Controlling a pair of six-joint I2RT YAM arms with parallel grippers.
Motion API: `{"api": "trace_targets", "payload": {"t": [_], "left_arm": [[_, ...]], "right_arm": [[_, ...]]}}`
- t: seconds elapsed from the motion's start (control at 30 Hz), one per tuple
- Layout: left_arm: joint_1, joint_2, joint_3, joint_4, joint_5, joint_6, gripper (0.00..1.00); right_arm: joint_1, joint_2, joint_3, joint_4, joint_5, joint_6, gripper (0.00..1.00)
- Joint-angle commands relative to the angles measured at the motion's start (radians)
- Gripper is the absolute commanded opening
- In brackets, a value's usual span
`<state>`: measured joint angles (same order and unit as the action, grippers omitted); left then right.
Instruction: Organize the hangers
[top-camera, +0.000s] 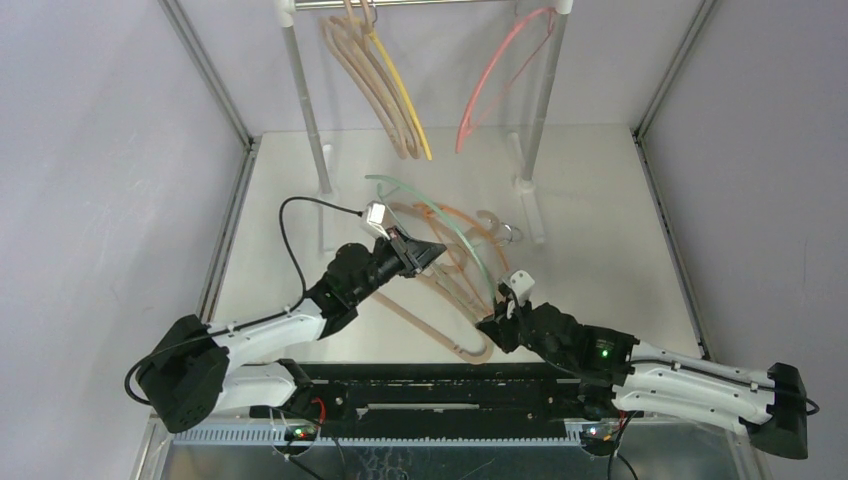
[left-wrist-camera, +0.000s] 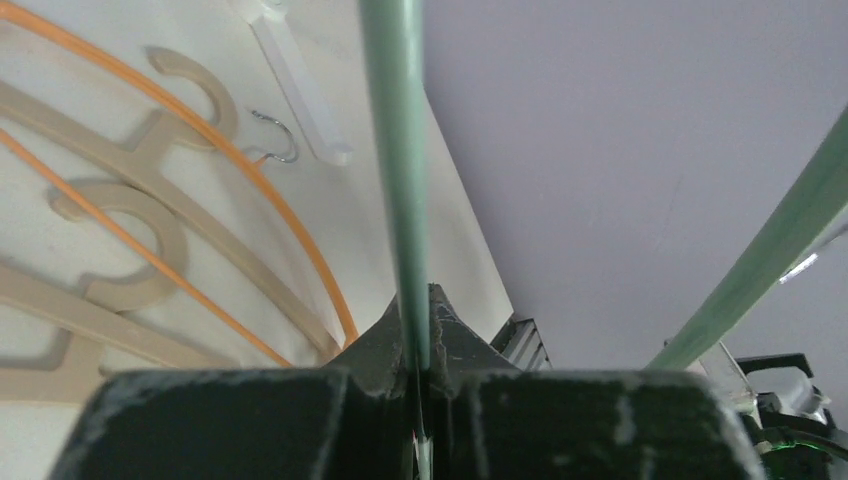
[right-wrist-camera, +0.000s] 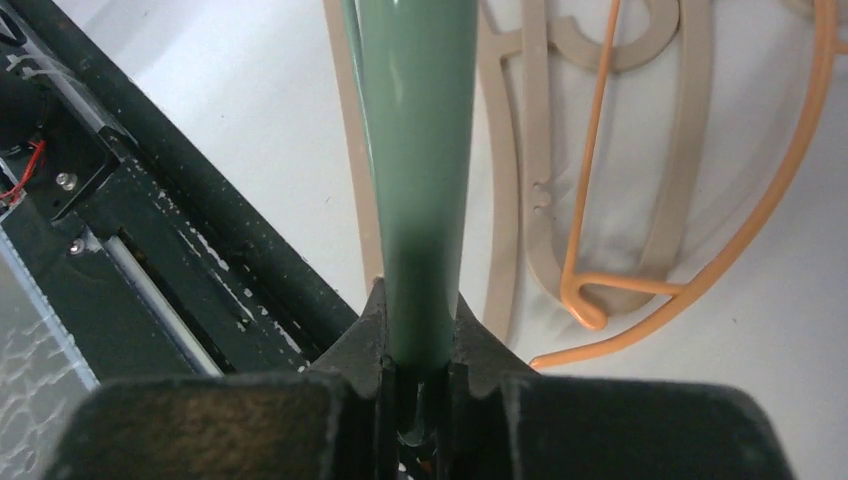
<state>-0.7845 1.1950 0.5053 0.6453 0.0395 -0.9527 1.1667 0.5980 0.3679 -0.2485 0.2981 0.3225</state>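
A thin green hanger (top-camera: 455, 232) is held above the table by both grippers. My left gripper (top-camera: 430, 252) is shut on one part of it (left-wrist-camera: 395, 150). My right gripper (top-camera: 492, 322) is shut on its other end (right-wrist-camera: 415, 130). Under it on the table lie beige hangers (top-camera: 430, 325) and a thin orange hanger (top-camera: 470, 222); both show in the left wrist view (left-wrist-camera: 130, 150) (left-wrist-camera: 250, 170) and the right wrist view (right-wrist-camera: 530, 150) (right-wrist-camera: 770, 200). On the rail hang several beige hangers (top-camera: 375, 80), a yellow one (top-camera: 405, 100) and a pink one (top-camera: 490, 85).
The white-and-metal rail frame stands at the back, with posts left (top-camera: 303, 90) and right (top-camera: 543, 100) and white feet on the table (left-wrist-camera: 300, 90). A black base bar (top-camera: 450, 385) runs along the near edge. Grey walls close in both sides.
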Motion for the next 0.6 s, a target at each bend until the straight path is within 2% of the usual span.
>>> {"api": "trace_targets", "payload": {"t": [0.0, 0.07, 0.17, 0.2, 0.23, 0.37, 0.57], "left_arm": [[-0.005, -0.026, 0.058, 0.009, 0.034, 0.028, 0.15], [-0.006, -0.027, 0.052, -0.033, 0.035, 0.047, 0.29], [-0.007, -0.039, 0.018, -0.065, 0.034, 0.064, 0.44], [-0.007, -0.046, 0.004, -0.073, 0.033, 0.068, 0.56], [-0.007, -0.055, -0.011, -0.083, 0.031, 0.074, 0.6], [-0.007, -0.097, -0.071, -0.11, 0.005, 0.081, 0.63], [-0.007, -0.134, -0.104, -0.113, -0.009, 0.082, 0.63]], "right_arm": [[-0.026, -0.015, 0.104, -0.052, 0.081, 0.041, 0.0], [-0.027, -0.03, 0.164, -0.128, 0.138, 0.032, 0.0], [-0.028, -0.024, 0.27, -0.259, 0.209, 0.018, 0.0], [-0.03, -0.01, 0.307, -0.308, 0.233, 0.017, 0.0], [-0.031, 0.007, 0.342, -0.356, 0.249, 0.02, 0.0], [-0.027, 0.062, 0.447, -0.502, 0.257, 0.033, 0.0], [-0.011, 0.07, 0.465, -0.556, 0.241, 0.073, 0.0]]}}
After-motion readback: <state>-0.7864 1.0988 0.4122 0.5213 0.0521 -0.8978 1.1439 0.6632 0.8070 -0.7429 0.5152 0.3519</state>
